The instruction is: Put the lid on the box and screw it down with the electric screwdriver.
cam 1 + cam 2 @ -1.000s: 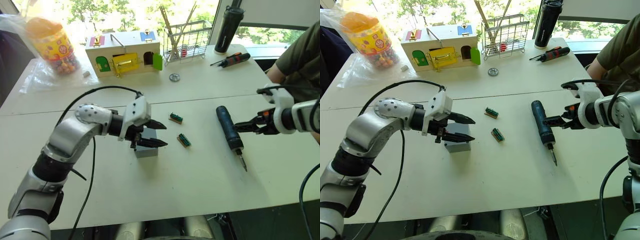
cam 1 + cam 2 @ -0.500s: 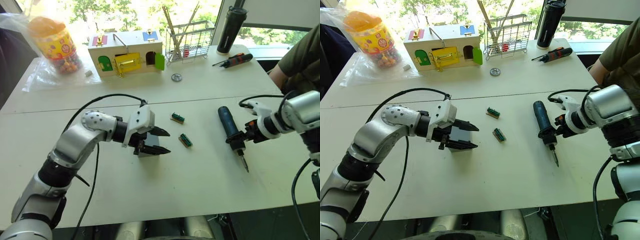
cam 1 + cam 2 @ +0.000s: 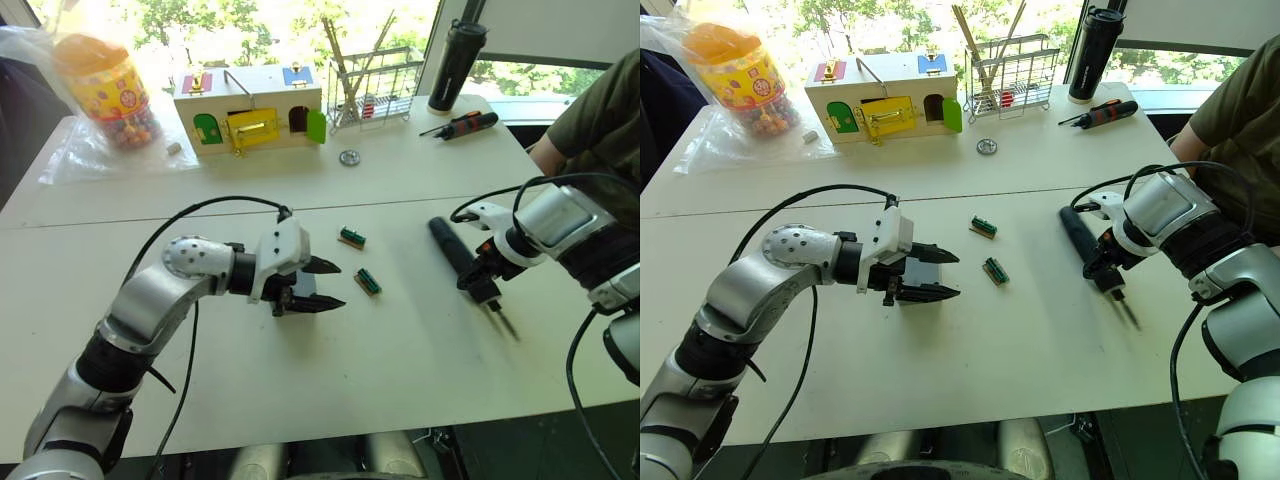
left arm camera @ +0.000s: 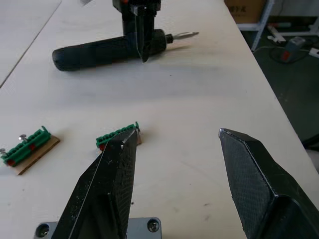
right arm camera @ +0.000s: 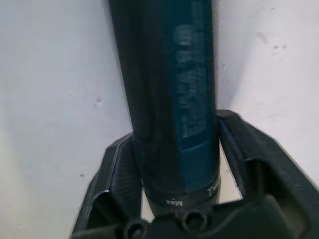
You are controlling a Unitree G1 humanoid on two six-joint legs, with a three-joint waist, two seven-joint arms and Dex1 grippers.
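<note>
Head views: we see right gripper (image 3: pixel 1106 268) closing on the electric screwdriver (image 3: pixel 1084 248) near its bit end, tool on table; off-centre grip risks tipping | left wrist: left gripper (image 4: pixel 177 164) jaws apart over the box (image 4: pixel 97 229); descent may shove it | right wrist: fingers (image 5: pixel 119 172) flank the barrel; slip possible

white rectangular table (image 3: pixel 400 380), seam across middle | bright windows (image 3: pixel 260 25) behind, green trees outside | daylight

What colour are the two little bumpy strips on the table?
Green strips on tan backing, clearest in the left wrist view.
</note>
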